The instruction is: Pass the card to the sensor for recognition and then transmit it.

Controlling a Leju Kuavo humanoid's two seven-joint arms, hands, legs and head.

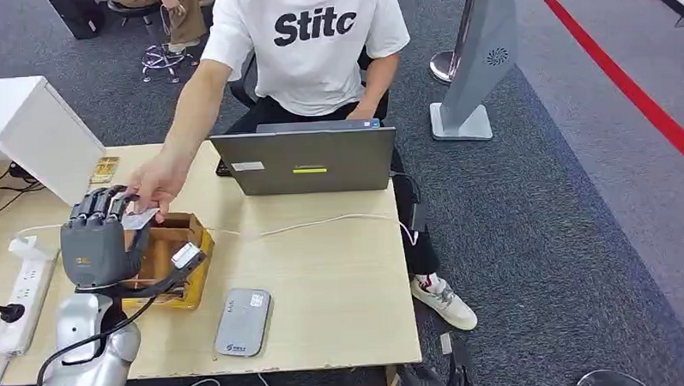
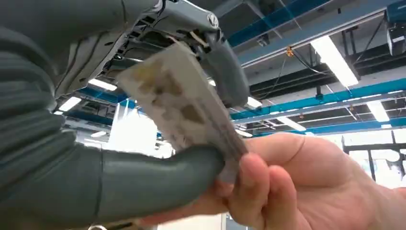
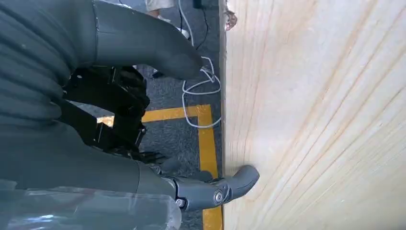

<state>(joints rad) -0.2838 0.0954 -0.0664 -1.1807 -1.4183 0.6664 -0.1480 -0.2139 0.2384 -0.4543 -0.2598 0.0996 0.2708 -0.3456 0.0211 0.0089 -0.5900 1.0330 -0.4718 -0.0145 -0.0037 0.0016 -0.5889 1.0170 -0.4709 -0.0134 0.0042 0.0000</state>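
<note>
Handing over: the left hand [image 1: 95, 240] is raised above the table [image 1: 342, 279], card [image 1: 139, 220] at its fingertips, and a person's hand [image 1: 156, 184] has hold of the far end.
Left grasp: in the left wrist view the card [image 2: 184, 108] is pinched between the thumb [image 2: 143, 179] and the fingers [image 2: 222, 72] above it, so the hand is clasping the card while the person's fingers also clamp its edge.
Why so: the card juts forward past the fingertips, which probably leaves the person an edge to hold while giving it.
Sensor: the grey reader [image 1: 242, 322] lies on the table below and to the right of the left hand, well apart from the card.
Box: a brown box [image 1: 173, 259] sits just under the left hand.
Right hand [image 3: 119, 96]: hangs beside the table edge, thumb apart from the fingers, grasping nothing.
Stage: judged to be the pass itself, release not yet made.
</note>
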